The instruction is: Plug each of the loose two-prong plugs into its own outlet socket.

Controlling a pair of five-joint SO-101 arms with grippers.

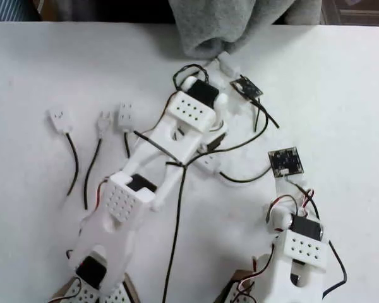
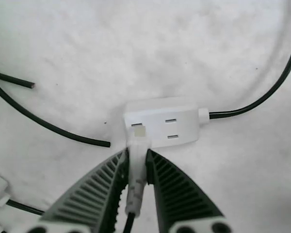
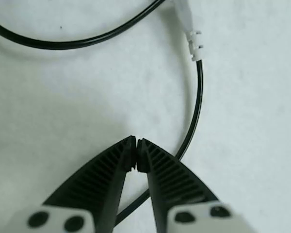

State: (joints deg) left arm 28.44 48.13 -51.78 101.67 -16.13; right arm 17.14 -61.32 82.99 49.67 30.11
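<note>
My left gripper (image 2: 137, 155) is shut on a white two-prong plug (image 2: 138, 141), whose black lead trails back between the fingers. The plug's head sits against the end socket of a white outlet block (image 2: 162, 127). Beside it, one pair of slots is bare. The block's black cord runs off to one side. Three more white plug pieces (image 1: 104, 123) with short black leads lie loose at the left of the table. My right gripper (image 3: 136, 148) is shut on nothing, just above the table beside a black cord (image 3: 196, 107). The left arm (image 1: 183, 117) stretches to the table's middle, while the right arm (image 1: 303, 246) stays near the front.
A grey cloth (image 1: 221, 25) hangs over the far edge. Black cords cross the middle of the table, and two cut cord ends (image 2: 31, 85) lie near the outlet block. Another white connector (image 1: 210, 163) with a lead lies beside the left arm.
</note>
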